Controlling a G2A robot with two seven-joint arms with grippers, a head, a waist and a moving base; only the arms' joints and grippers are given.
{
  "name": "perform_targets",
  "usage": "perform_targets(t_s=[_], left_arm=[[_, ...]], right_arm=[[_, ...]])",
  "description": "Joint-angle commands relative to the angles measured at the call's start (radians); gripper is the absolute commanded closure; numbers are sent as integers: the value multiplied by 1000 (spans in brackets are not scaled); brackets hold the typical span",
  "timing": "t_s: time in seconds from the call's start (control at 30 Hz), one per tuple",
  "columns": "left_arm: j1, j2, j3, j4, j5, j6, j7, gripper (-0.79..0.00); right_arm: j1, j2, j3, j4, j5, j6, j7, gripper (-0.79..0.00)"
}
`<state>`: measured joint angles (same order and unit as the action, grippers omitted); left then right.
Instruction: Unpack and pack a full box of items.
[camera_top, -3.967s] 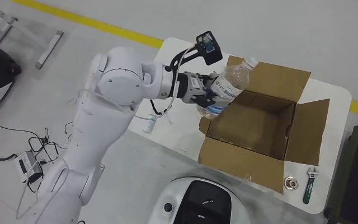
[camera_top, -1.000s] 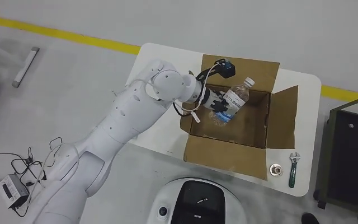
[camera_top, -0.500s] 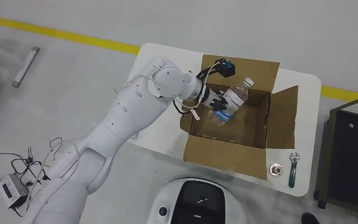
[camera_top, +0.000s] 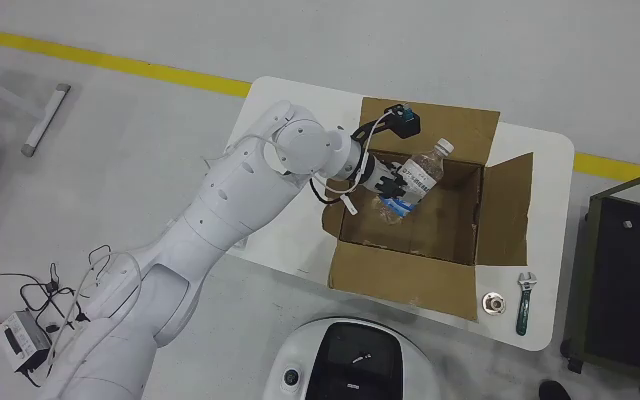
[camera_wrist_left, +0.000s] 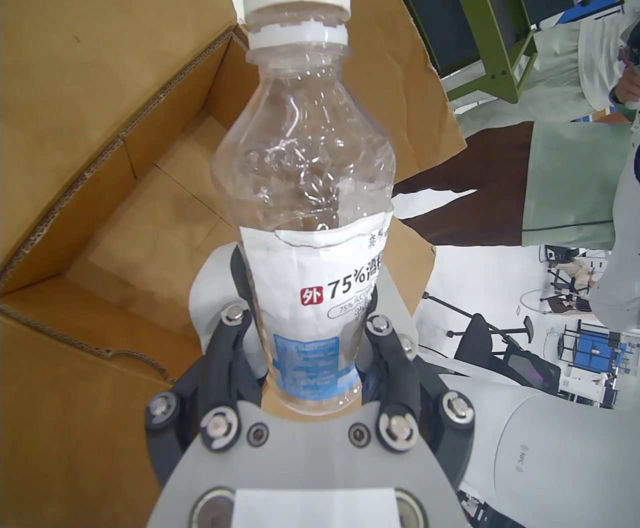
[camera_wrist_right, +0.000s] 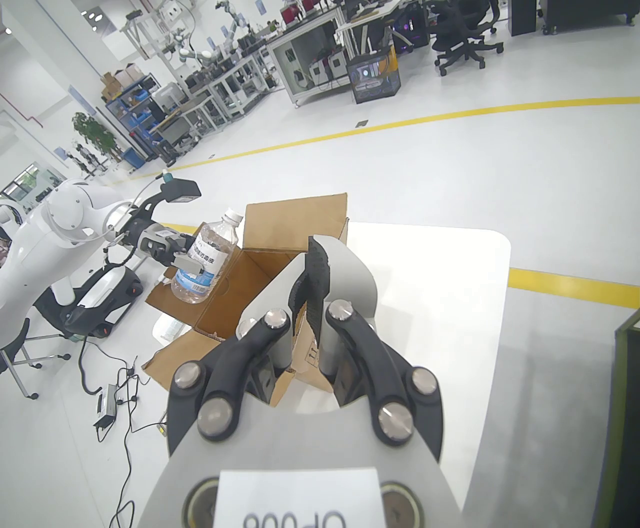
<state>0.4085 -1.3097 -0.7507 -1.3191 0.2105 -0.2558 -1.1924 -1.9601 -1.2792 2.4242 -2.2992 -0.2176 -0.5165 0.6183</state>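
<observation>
Bright, even o'head light; soft shadow in box (camera_top: 400, 275); glints on bottle (camera_wrist_left: 305, 165); wrist views bow at edges.

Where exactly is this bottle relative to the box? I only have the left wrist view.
Observer: The top view shows the bottle tilted over the open box, at the side nearest its arm, cap pointing away from the arm.
Operator: Anything lying outside the box?
Observer: A wrench and a small round metal part lie on the table past the box's opposite side, near a corner.
Operator: And the other arm?
Observer: The right arm's jaws are shut and empty, held back off the table, out of the top view.
</observation>
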Motion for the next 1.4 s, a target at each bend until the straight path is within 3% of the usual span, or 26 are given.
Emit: perform_targets(t_s=[0.0,0.13,0.43,0.97,1.37], left_arm=[[0,0,0,0,0,0,0,0],[5,0,-1,1,0,2,8,0],[57,2,-9,74,-2,134,48,0],[-32,-83,133,290,-17,237,61,0],[-32,-83,133,290,-17,237,61,0]], right_arm=[[0,0,0,0,0,0,0,0],[0,0,0,0,0,0,0,0],[0,0,0,0,0,0,0,0],[0,0,0,0,0,0,0,0],[0,0,0,0,0,0,0,0]])
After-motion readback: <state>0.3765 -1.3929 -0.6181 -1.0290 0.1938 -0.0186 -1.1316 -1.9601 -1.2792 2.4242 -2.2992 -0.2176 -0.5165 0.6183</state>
